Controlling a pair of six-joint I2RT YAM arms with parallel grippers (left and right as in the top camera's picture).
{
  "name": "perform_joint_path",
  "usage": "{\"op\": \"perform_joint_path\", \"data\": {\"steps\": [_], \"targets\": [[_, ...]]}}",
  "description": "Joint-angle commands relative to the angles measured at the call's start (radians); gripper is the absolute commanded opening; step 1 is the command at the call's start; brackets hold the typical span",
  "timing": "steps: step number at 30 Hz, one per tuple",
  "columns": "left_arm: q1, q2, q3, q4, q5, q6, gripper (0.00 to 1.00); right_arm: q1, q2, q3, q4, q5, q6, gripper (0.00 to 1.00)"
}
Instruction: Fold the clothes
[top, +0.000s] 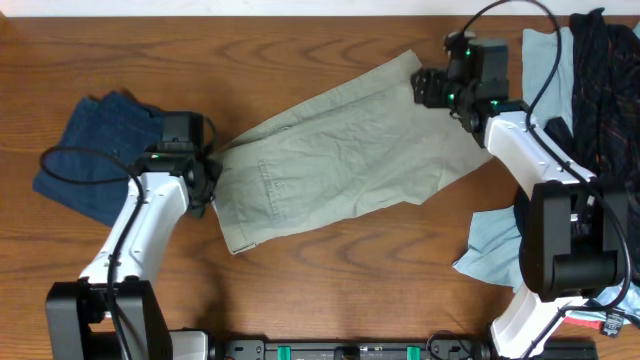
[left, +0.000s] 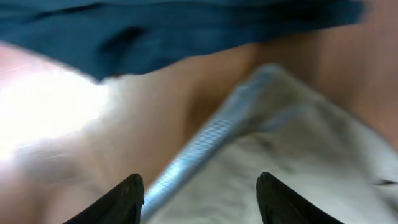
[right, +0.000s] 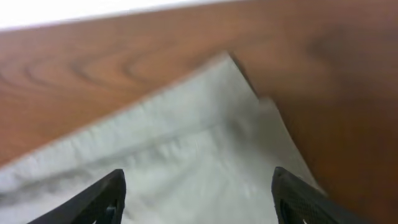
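Lying flat, trousers (top: 340, 160) run 8 to 1 o'clock; left gripper (left: 199, 186) at 8 end, right gripper (right: 198, 183) at 1 corner, both w/ jaws wide open, empty (prob. poised to grab ends).

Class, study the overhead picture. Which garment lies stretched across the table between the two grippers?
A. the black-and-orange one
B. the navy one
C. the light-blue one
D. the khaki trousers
D: the khaki trousers run diagonally from the left gripper to the right gripper. The navy garment lies off at the left.
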Motion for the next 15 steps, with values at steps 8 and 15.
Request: {"op": "perform_joint_path", "data": {"steps": [8,15], "targets": [[0.008,0.000,0.005,-0.088,0.048,0.214,0.63,-0.063,0.002,0.018,-0.254,0.194,0.003,0.73],[0.008,0.000,0.005,-0.084,0.048,0.239,0.64,-0.065,0.002,0.035,-0.206,0.024,-0.028,0.68]]}}
